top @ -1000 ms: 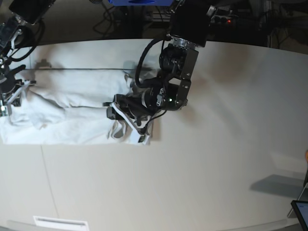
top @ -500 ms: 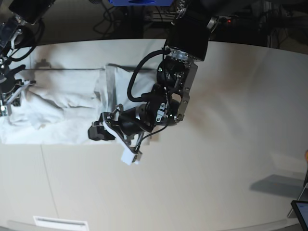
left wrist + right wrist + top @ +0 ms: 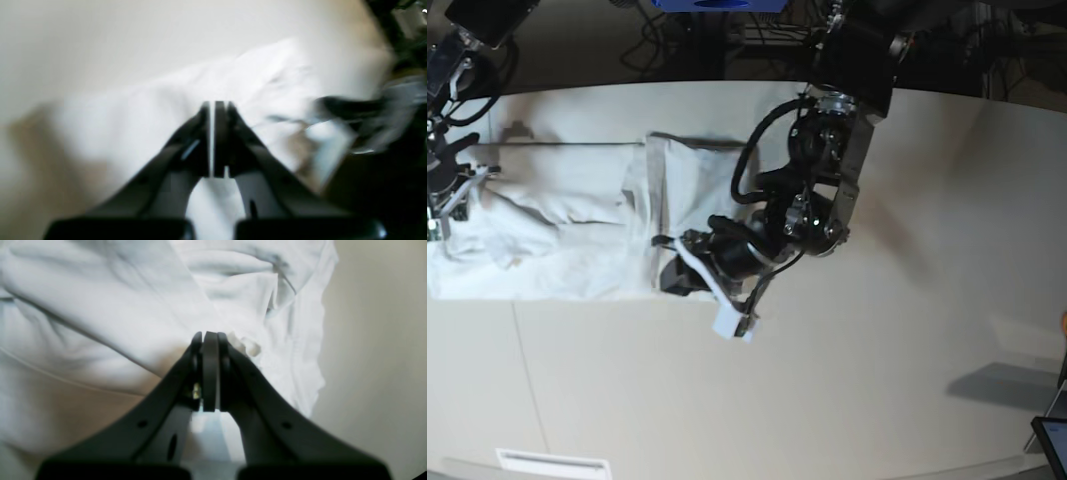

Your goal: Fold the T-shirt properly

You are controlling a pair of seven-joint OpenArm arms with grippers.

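Note:
The white T-shirt (image 3: 557,220) lies wrinkled along the table's left part, its right end folded back over itself with a crease near the middle. My left gripper (image 3: 670,275) hangs well above the shirt's front right corner. In the blurred left wrist view my left gripper (image 3: 213,106) is nearly shut with the T-shirt (image 3: 150,116) beneath it and nothing visible between the jaws. At the shirt's far left edge sits my right gripper (image 3: 452,200). The right wrist view shows my right gripper (image 3: 210,336) shut, its tips well above the T-shirt (image 3: 116,300); no cloth shows between them.
The off-white table (image 3: 877,350) stretches right and toward the front of the shirt. A tablet corner (image 3: 1052,440) sits at the lower right edge. A white label (image 3: 552,463) marks the front edge. Dark equipment and cables stand behind the table.
The left arm carried the shirt's right end over to the left, making a fold, then drew back to the right. Its jaws have nearly closed. The right arm has not moved.

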